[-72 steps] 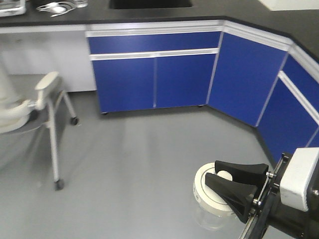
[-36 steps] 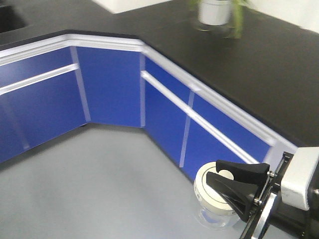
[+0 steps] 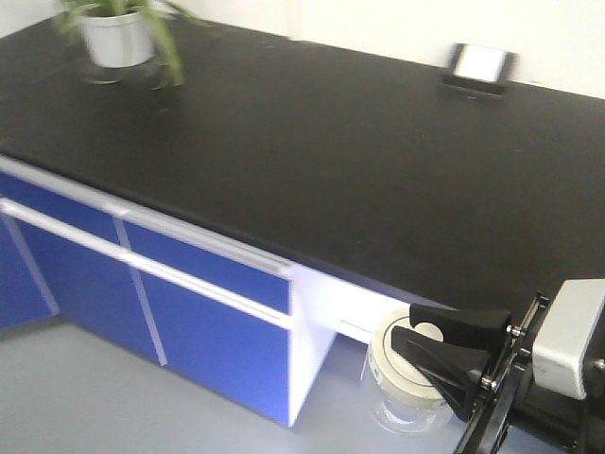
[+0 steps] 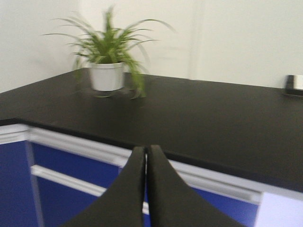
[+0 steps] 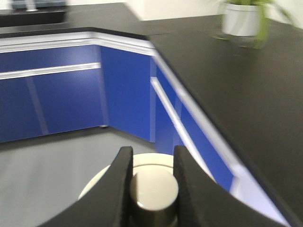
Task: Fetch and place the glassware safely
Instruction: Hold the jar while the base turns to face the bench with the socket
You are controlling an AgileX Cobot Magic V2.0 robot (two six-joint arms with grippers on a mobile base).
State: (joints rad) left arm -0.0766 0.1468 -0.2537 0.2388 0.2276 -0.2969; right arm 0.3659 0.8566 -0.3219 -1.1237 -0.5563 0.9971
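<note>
Black counter [image 3: 331,170] open btwn potted plant [image 3: 115,38] at left & small device [image 3: 480,68] by back wall.

Right pincer [image 3: 408,326] grips glass jar [image 3: 395,378] near black counter [image 3: 331,170].

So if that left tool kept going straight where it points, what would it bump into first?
Probably the front edge of the black countertop, just above the blue drawers: the shut left tool lines up with it. The potted plant sits farther back. Depth is hard to judge.
</note>
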